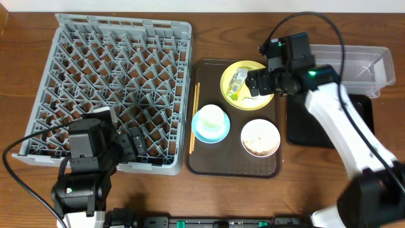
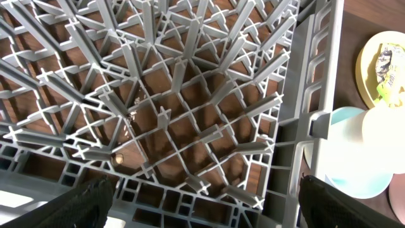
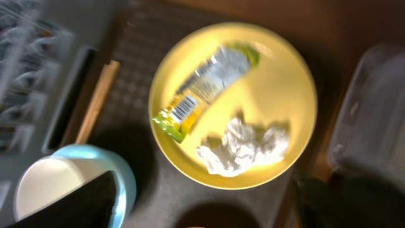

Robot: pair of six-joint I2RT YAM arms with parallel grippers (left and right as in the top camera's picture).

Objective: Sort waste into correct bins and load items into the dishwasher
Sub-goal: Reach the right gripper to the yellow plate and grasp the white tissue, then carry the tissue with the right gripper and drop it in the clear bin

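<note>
A round yellow plate (image 1: pixel 243 71) on the brown tray holds the yellow-green wrapper (image 1: pixel 236 83) and a white crumpled lump (image 3: pixel 243 145). In the right wrist view the plate (image 3: pixel 285 69) and wrapper (image 3: pixel 202 88) lie just ahead of my right gripper (image 3: pixel 209 212), which hovers open and empty above them (image 1: pixel 259 82). A light blue bowl (image 1: pixel 201 132) holds a small white cup (image 1: pixel 212 119). A white bowl (image 1: pixel 260 137) holds pale food scraps. Chopsticks (image 1: pixel 195 117) lie along the tray's left edge. My left gripper (image 2: pixel 209 212) is open over the front edge of the grey dish rack (image 1: pixel 114 69).
The brown serving tray (image 1: pixel 215 161) sits right of the rack. A clear tub (image 1: pixel 361 66) stands at the back right, with a black tray (image 1: pixel 304 126) in front of it, partly under my right arm. The rack (image 2: pixel 190 95) holds nothing.
</note>
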